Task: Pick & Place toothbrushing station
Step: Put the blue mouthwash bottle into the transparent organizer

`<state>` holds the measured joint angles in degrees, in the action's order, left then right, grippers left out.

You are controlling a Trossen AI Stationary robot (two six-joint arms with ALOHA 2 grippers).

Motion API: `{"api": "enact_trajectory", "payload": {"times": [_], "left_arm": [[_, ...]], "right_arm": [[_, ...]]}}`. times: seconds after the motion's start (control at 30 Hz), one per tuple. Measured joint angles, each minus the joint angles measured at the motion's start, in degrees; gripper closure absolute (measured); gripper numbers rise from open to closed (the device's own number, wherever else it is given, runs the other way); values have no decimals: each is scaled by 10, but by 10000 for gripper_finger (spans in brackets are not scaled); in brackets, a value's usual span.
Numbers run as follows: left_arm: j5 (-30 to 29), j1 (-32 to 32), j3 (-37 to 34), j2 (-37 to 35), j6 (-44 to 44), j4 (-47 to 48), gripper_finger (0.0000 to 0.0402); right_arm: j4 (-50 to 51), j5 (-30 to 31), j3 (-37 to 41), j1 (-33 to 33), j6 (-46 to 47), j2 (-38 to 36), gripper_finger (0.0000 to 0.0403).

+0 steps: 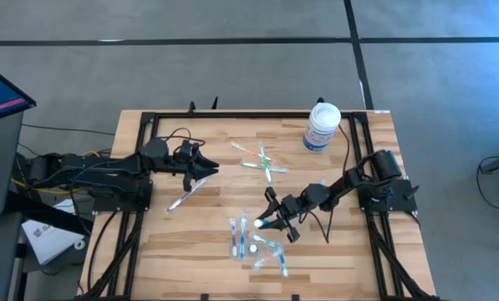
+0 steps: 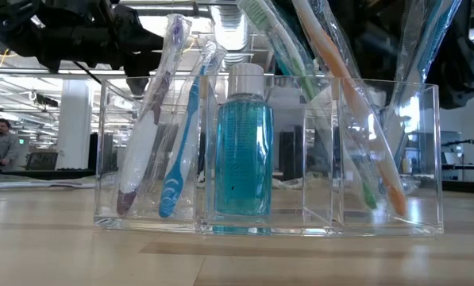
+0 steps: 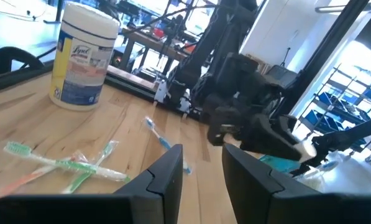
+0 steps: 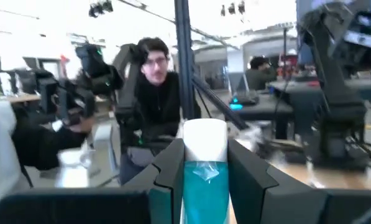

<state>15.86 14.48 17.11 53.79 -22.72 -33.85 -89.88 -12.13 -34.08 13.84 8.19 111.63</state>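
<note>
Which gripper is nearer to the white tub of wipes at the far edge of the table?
The right. The right gripper sits in front of the white tub, holding the teal bottle. The left gripper is farther, across the table.

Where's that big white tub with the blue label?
In the high view the white tub stands upright at the table's far right corner, beyond the right arm, with the green toothbrushes lying to its left.

Right arm reaches in from its side, elbow bent, and the right gripper (image 1: 270, 222) is raised near mid-counter, its fingers (image 4: 170, 167) clamped on a teal bottle (image 4: 204, 180). Left arm lies stretched across its own half, left gripper (image 1: 206, 170) fingers (image 3: 166, 177) slightly parted, holding nothing.
</note>
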Motion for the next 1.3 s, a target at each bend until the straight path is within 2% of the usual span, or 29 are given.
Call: {"api": "enact_trajectory", "payload": {"times": [0.37, 0.87, 1.03, 1.13, 1.3], "left_arm": [[0, 0, -31, 0, -1, -46, 294], [0, 0, -34, 0, -1, -64, 294], [0, 0, -34, 0, -1, -66, 294], [0, 0, -34, 0, -1, -67, 294], [0, -7, -34, 0, 1, -67, 294]], "right_arm": [[6, 9, 4, 19, -7, 2, 321], [42, 15, -9, 26, -28, 2, 321], [13, 13, -27, 16, -25, 46, 321], [5, -7, -46, 4, 21, 86, 321], [1, -31, -70, 8, 39, 97, 321]]}}
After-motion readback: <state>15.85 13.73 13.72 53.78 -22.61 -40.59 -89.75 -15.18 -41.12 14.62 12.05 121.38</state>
